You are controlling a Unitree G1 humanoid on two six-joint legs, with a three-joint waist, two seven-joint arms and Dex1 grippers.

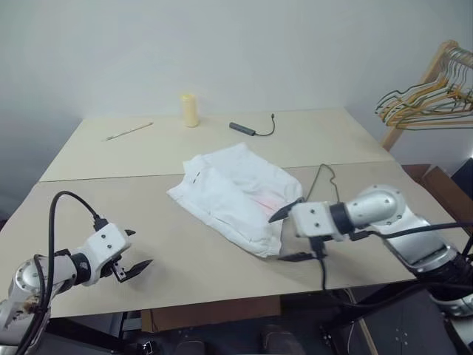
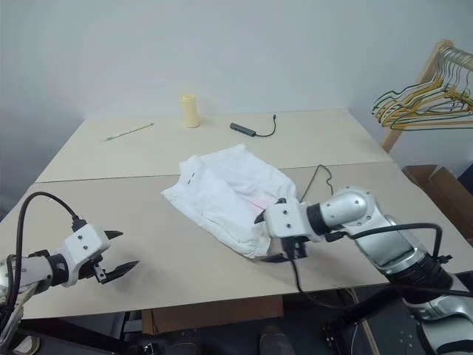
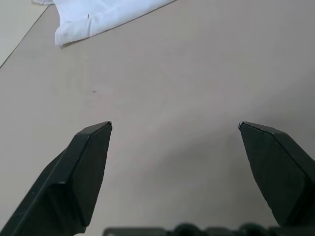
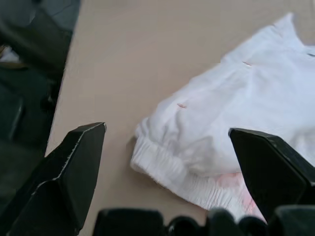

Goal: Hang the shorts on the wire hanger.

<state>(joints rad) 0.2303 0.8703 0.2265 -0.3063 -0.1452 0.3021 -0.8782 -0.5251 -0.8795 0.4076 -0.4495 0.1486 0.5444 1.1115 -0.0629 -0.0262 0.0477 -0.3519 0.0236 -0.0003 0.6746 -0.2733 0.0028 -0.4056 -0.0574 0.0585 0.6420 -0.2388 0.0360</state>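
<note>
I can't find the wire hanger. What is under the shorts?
A thin dark wire shows beside the shorts, behind the right arm, on the table. The rest is hidden behind the arm.

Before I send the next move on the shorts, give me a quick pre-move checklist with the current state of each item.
1. Right gripper open and holding nothing: ok; its fingers stand wide apart at the near edge of the shorts.
2. Left gripper open and holding nothing: ok; it sits over bare table, apart from the shorts.
3. Shorts lying fully on the table: ok; crumpled, elastic waistband toward the right gripper.
4. Wire hanger within reach: cannot tell; a thin dark wire shows on the table just behind the right arm, mostly hidden.
5. Shorts hung on the hanger: not ok; not yet done.
6. Other items away from the shorts: ok; yellow bottle, pen and cable adapter lie on the far side.
</note>
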